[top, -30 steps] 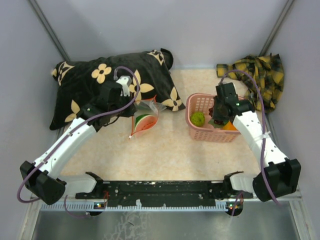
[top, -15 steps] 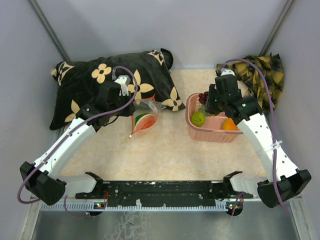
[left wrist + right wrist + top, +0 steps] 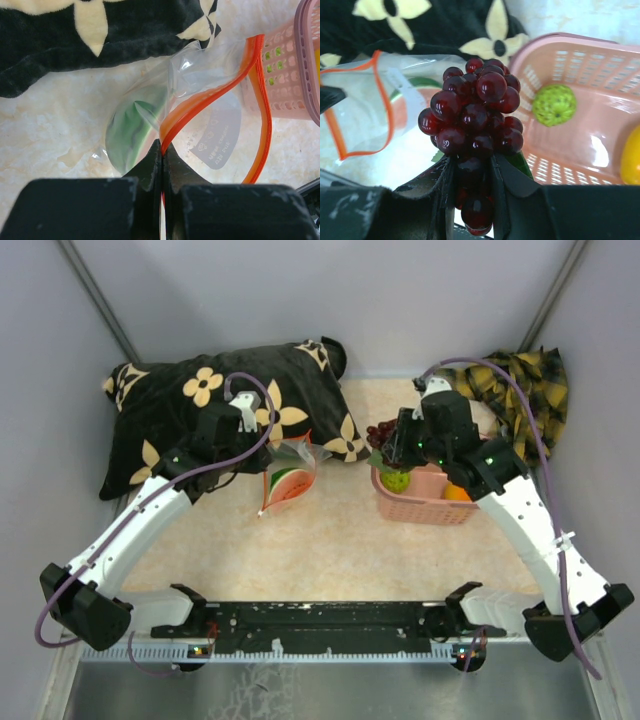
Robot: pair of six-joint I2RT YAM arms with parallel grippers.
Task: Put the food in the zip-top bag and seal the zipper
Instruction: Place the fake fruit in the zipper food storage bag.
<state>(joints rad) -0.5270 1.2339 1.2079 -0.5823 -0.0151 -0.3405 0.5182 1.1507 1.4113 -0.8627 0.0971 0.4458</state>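
The clear zip-top bag (image 3: 287, 478) lies by the pillow with a green and red watermelon piece (image 3: 131, 127) inside. My left gripper (image 3: 162, 146) is shut on the bag's red-orange zipper strip (image 3: 210, 97) and holds the mouth up. My right gripper (image 3: 472, 165) is shut on a dark red grape bunch (image 3: 475, 112) with a green leaf, held in the air over the basket's left rim (image 3: 381, 436). The bumpy green ball (image 3: 554, 104) and a yellow-orange piece (image 3: 631, 155) lie in the pink basket (image 3: 580, 60). The bag also shows in the right wrist view (image 3: 360, 112).
A black pillow with cream flowers (image 3: 215, 405) lies at the back left, touching the bag. A yellow and black plaid cloth (image 3: 520, 385) lies at the back right. The pink lattice basket (image 3: 425, 508) stands right of the bag on the beige table.
My right gripper has lifted the grape bunch out of the basket and moved it left and back, toward the bag. The left arm has stayed still on the zipper.
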